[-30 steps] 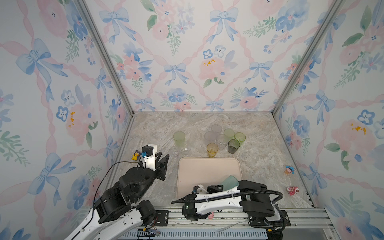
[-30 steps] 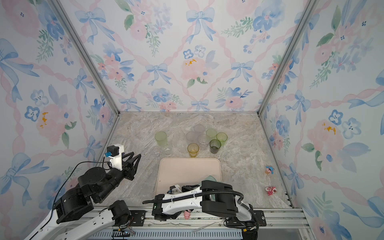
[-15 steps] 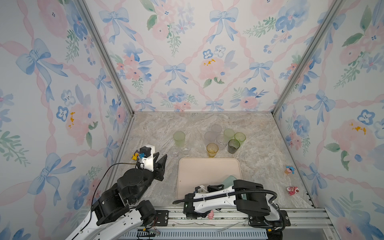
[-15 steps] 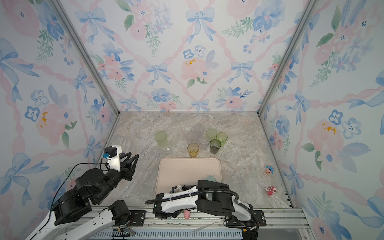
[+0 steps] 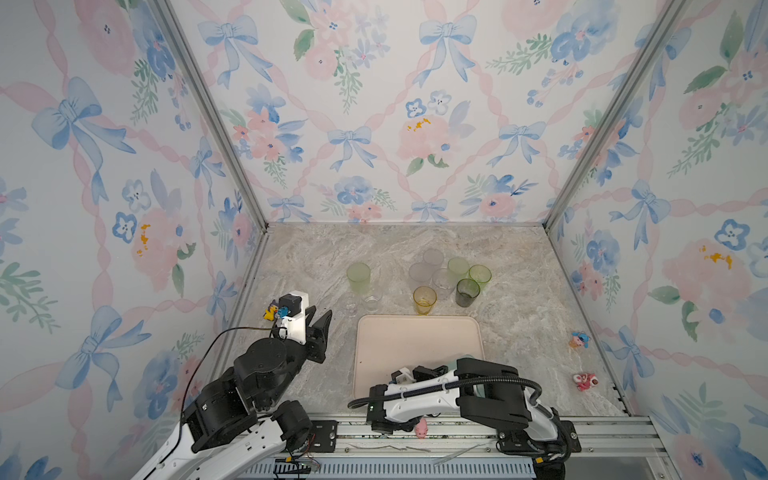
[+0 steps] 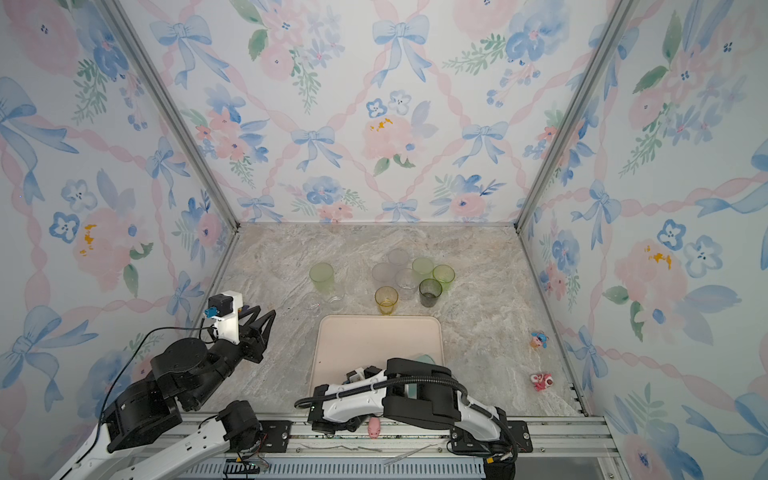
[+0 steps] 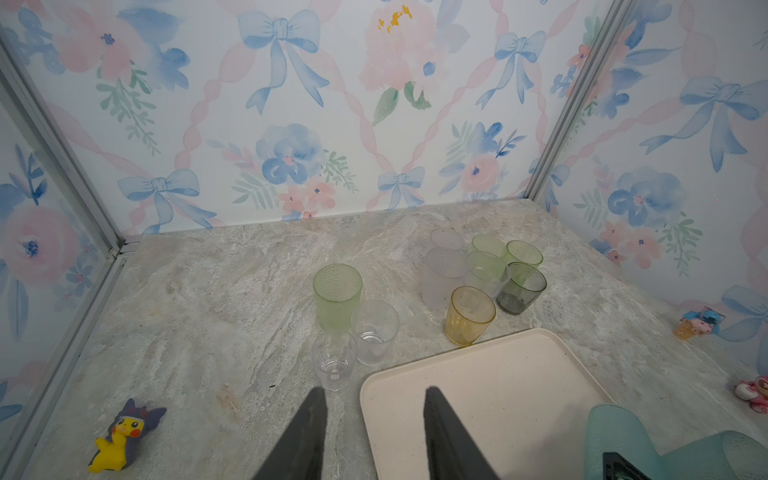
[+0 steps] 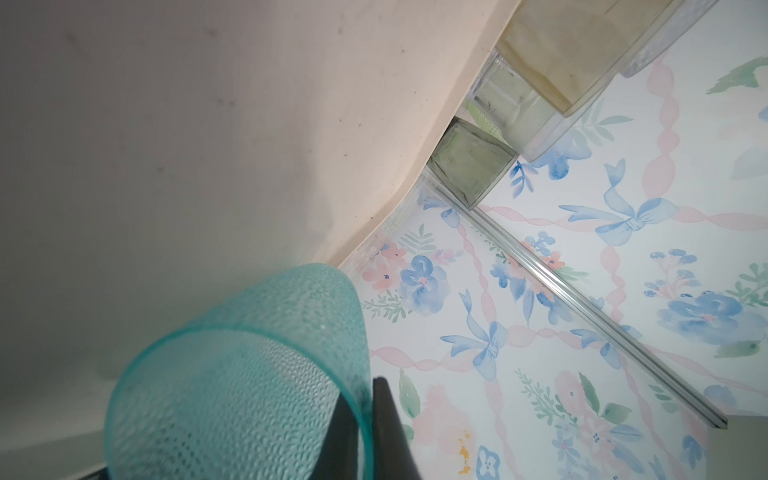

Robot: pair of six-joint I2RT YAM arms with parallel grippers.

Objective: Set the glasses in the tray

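At near-right of flat cream rect. tray, your R gripper clamped on textured teal tumbler rim, L gripper spread, empty.

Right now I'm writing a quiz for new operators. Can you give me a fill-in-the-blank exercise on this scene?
1. The pebbled glass pinched by the right gripper is coloured ___.
2. The left gripper holds nothing; it is not shut but ___.
3. The amber glass stands outside the tray, on the ___.

Missing words: teal; open; table.
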